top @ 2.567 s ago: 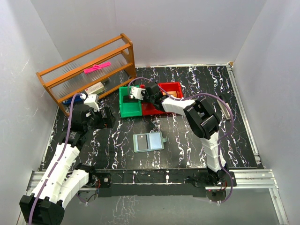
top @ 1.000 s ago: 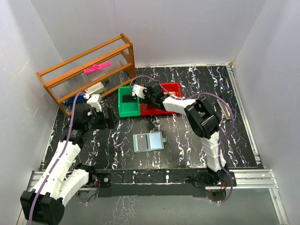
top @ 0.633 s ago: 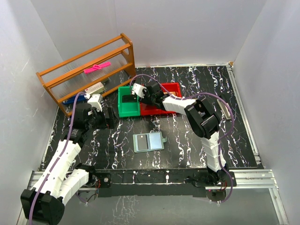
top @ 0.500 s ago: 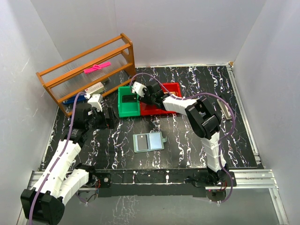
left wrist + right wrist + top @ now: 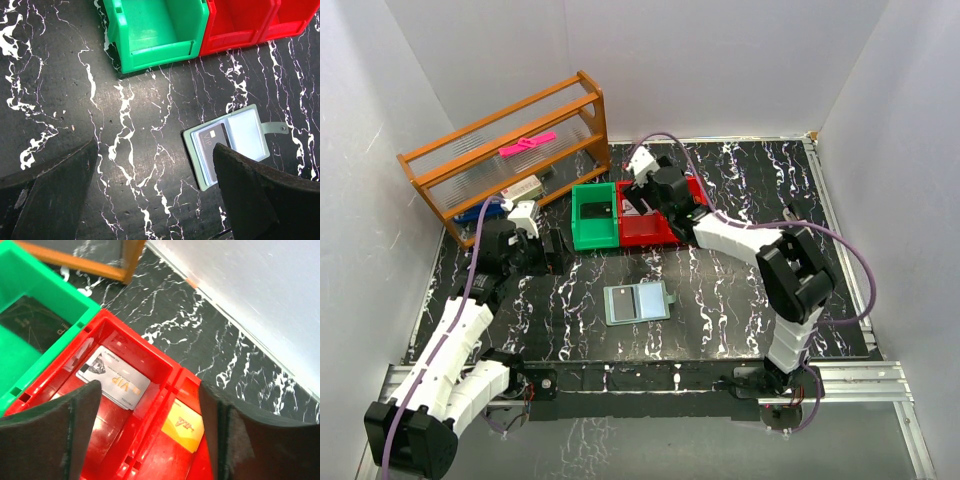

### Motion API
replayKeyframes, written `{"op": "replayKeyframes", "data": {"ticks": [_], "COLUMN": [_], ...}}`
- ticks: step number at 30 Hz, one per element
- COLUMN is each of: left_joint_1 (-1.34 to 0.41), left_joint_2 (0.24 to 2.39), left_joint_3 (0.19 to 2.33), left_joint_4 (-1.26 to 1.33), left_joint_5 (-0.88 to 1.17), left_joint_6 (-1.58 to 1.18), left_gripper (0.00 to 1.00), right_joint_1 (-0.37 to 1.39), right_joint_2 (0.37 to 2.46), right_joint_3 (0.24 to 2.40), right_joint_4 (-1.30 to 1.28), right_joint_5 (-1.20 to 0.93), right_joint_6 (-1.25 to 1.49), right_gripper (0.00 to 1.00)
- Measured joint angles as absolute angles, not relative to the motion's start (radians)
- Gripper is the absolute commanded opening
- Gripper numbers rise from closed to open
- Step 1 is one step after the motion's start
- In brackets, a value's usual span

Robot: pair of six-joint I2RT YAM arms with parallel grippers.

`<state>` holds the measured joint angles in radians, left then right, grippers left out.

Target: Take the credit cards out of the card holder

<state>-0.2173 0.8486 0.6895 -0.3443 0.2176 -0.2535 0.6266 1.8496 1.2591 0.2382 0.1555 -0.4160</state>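
Fingers of left gripper (image 5: 538, 250): spread wide, nothing between them, well above the table (image 5: 720, 300) near the wooden rack (image 5: 505, 160). Right gripper (image 5: 642, 196): above the red bin (image 5: 650, 236); its gap is not readable from this overhead view. Card holder (image 5: 650, 300): open, flat on the table at mid-front, well apart from both grippers. Green bin (image 5: 595, 238) touches the red bin's left side. A black card (image 5: 597, 210) lies inside the green bin.

Left wrist view: both fingers (image 5: 50, 200) sit at the lower corners, far apart, gripping nothing. The card holder lies just beside the right-hand finger, with its strap tab (image 5: 275, 128) folded out. A dark VIP card (image 5: 212, 149) sits in one half. The other half shows only its pale lining.

Right wrist view: right fingers (image 5: 45, 440) are wide apart with nothing held, hovering over the red bin. A pale VIP card (image 5: 115, 377) lies flat in one red compartment. An orange card (image 5: 184, 426) lies in the neighbouring red compartment. The black card rests on the green bin's floor.
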Motion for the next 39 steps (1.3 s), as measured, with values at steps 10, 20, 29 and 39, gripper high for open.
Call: {"op": "replayKeyframes", "data": {"ticks": [10, 20, 29, 39], "left_joint_1": [-0.217, -0.217, -0.217, -0.217], "left_joint_2": [0.904, 0.92, 0.973, 1.015], "left_joint_3": [0.69, 0.69, 0.69, 0.696], "left_joint_4": [-0.362, -0.366, -0.366, -0.366], "left_joint_5": [0.179, 0.161, 0.174, 0.345], "left_joint_6": [-0.266, -0.273, -0.275, -0.389], "left_gripper": [0.99, 0.98, 0.98, 0.93], "right_joint_1": [0.574, 0.554, 0.674, 0.786], "right_joint_2": [1.552, 1.376, 1.247, 1.282], "right_joint_3": [1.065, 0.885, 0.508, 0.539], "right_joint_4": [0.233, 0.138, 0.205, 0.163], "right_joint_5": [0.252, -0.093, -0.265, -0.214], "right_joint_6": [0.146, 0.551, 0.918, 1.028], "right_gripper": [0.98, 0.92, 0.73, 0.6]}}
